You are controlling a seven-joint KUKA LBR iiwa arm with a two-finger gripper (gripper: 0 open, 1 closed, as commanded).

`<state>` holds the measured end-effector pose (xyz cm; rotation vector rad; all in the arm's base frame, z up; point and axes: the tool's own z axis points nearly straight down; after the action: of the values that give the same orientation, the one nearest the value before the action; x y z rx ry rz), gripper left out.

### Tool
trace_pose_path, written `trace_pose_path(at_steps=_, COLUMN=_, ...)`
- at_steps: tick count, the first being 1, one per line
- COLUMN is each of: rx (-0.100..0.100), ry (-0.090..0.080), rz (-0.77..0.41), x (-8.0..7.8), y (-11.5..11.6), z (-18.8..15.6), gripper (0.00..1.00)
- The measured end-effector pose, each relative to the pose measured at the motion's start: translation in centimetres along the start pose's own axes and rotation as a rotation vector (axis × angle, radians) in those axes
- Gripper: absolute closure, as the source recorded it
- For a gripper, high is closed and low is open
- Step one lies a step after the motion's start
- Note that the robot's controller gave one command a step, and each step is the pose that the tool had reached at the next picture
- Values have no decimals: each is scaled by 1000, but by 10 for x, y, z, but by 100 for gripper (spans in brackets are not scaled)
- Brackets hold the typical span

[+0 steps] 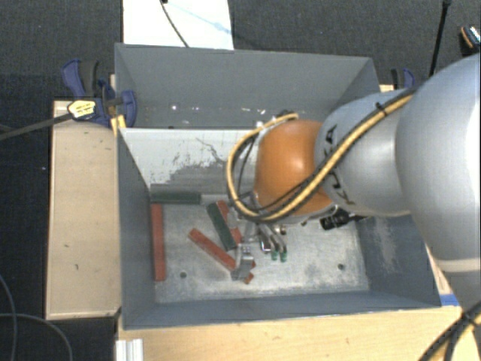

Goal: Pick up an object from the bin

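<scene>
My gripper (272,248) hangs low over the middle of the bin floor, just under the orange wrist cover. Left of it lies a small cluster. A dark green bar (220,228) lies aslant, and a red bar (211,248) runs diagonally beneath it. A grey finger of my gripper is at that red bar's lower end. A short red piece (236,235) shows between the green bar and the gripper. I see nothing held in the gripper.
A long red bar (157,243) lies along the bin's left wall. Another dark green bar (176,198) rests at the back left corner of the floor. The arm and its orange cover hide the bin's back right part.
</scene>
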<state>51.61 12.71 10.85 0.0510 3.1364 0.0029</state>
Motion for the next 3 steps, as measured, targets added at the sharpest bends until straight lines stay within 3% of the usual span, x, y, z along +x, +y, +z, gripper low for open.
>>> trace_pose_path(at_steps=1, rx=2, ry=7, rz=-1, x=14, y=2, z=40, gripper=0)
trace_pose_path(at_steps=2, rx=-1, ry=-2, rz=3, x=11, y=3, z=36, gripper=100)
trace_pose_path(at_steps=3, rx=1, ry=3, rz=4, x=12, y=2, z=38, gripper=0)
